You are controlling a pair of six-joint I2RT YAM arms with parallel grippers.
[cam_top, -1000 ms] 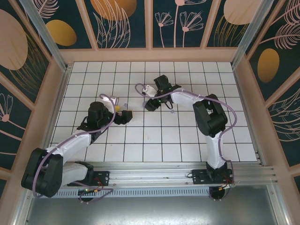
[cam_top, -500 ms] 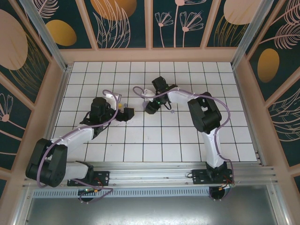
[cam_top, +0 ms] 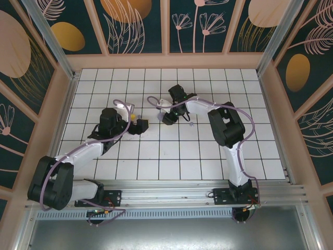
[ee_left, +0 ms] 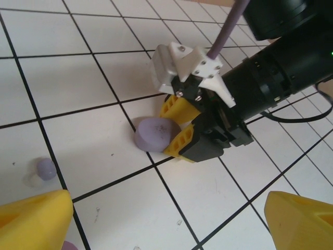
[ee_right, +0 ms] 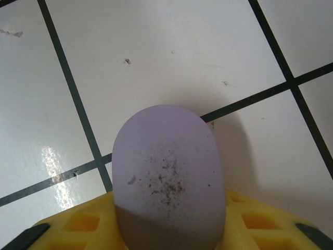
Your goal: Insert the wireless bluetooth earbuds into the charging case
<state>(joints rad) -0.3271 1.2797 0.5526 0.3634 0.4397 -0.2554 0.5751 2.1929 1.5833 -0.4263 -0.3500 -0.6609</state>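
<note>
The charging case (ee_right: 169, 172), a closed pale purple oval pebble with dark specks on top, lies on the white tiles between the yellow fingers (ee_right: 78, 226) of my right gripper (ee_right: 169, 232), which press against both its sides. From the left wrist view the same case (ee_left: 152, 133) sticks out of the right gripper (ee_left: 166, 131). One tiny purple earbud (ee_left: 46, 169) lies on the tile to the case's left. Another purple nub (ee_left: 70, 246) peeks out beside my left finger (ee_left: 36, 219). My left gripper (cam_top: 139, 125) stands open, empty, a tile short of the case.
A small pale nub (cam_top: 191, 124) lies on the tiled floor (cam_top: 156, 156) just right of the right gripper (cam_top: 168, 117). Wooden walls enclose the floor on three sides. The right arm's purple cable (ee_left: 223, 36) loops above its wrist.
The right gripper's jaws have narrowed onto the charging case. The left arm stretched forward earlier and has since held nearly still, jaws wide.
</note>
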